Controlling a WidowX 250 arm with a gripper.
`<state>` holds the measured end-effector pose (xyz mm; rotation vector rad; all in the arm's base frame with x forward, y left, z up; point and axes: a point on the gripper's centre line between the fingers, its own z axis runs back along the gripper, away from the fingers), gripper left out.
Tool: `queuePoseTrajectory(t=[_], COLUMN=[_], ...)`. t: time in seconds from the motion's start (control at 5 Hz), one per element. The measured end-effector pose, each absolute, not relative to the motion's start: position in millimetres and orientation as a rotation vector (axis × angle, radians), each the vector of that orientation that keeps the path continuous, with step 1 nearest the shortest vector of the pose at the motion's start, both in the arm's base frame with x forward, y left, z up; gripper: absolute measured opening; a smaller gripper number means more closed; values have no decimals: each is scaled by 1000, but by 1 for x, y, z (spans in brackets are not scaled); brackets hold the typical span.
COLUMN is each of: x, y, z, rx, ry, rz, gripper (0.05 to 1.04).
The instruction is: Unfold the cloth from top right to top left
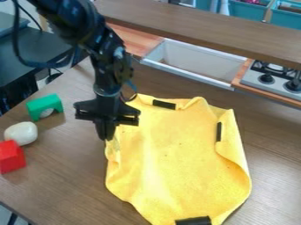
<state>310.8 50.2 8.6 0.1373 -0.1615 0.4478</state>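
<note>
A yellow cloth (pixel 176 158) lies spread over the middle and front of the brown table, with ripples and turned-over edges at its top and right side. Black strips mark its top edge, right side and bottom edge. My gripper (pixel 106 135) hangs pointing down at the cloth's upper left edge, its fingers close together. Some cloth shows just beside and below the fingertips; whether any is held between them I cannot tell.
On the table's left are a green arch block (pixel 45 105), a white rounded object (pixel 21 133) and a red block (pixel 11 156). Behind the table stand a white sink (pixel 194 61) and a toy stove (pixel 273 79), under a raised brown shelf (pixel 206 26).
</note>
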Motion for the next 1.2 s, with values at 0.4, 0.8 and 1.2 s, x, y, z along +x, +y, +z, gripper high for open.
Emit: queuePoseTrajectory(t=[0.4,0.8,1.2], x=[320,323,324], y=[45,38,28], z=[-3,7,57], rx=[265,205,63], ry=[-137,-167,-251], rz=[352,352,345], gripper=[68,466,992])
